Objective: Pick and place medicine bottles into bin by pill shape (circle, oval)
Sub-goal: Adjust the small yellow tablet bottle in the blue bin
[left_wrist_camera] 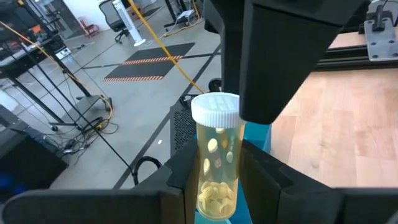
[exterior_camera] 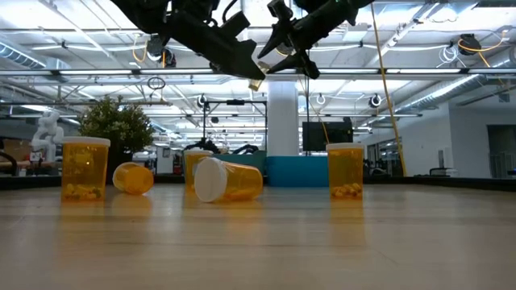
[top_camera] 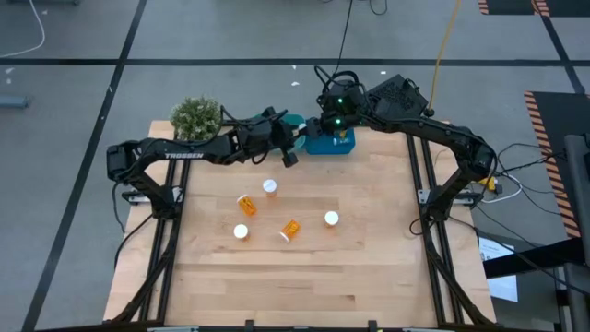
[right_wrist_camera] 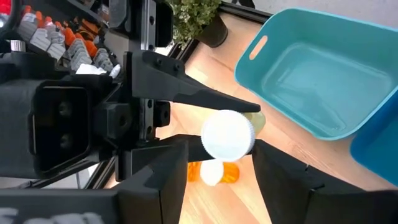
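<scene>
**Two grippers meet over one bottle above the desk**

Five medicine bottles rest on the wooden desk (top_camera: pixel 369 267): three upright bottles (top_camera: pixel 331 219) and two tipped bottles (top_camera: pixel 290 229). A sixth, the held bottle (left_wrist_camera: pixel 217 158), hangs in the air near the teal bin (right_wrist_camera: pixel 323 81) and blue bin (top_camera: pixel 330 141) at the desk's far edge. The left gripper (left_wrist_camera: pixel 214 180) has its fingers pinching this bottle's body, pale pills showing inside. The right gripper (right_wrist_camera: pixel 217 163) faces it, fingers spread either side of the white cap (right_wrist_camera: pixel 227 134). A potted plant (top_camera: pixel 194 117) sits at the far left corner.
</scene>
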Robot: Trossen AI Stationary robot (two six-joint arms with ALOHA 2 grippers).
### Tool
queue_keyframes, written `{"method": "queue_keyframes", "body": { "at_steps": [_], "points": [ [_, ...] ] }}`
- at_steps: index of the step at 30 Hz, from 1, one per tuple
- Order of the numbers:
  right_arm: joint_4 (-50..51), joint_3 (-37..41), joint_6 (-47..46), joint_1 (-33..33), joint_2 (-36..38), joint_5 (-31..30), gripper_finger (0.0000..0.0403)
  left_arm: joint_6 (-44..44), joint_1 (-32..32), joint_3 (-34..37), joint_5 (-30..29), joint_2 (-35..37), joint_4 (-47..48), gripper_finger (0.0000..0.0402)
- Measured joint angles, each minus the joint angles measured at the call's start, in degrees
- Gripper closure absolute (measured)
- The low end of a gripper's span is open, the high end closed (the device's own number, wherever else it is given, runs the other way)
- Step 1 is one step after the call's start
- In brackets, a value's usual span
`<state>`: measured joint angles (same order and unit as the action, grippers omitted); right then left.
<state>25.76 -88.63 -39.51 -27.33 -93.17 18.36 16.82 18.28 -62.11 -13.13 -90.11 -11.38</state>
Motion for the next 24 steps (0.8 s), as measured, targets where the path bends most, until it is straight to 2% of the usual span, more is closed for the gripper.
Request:
{"method": "queue_keyframes", "body": {
  "at_steps": [24],
  "points": [
    [-2.39,0.09,5.45,0.76,-1.05,-3.35,0.0238,-0.55,-0.05,-0.07,-1.07,0.06,2.61,0.0302]
  ]
}}
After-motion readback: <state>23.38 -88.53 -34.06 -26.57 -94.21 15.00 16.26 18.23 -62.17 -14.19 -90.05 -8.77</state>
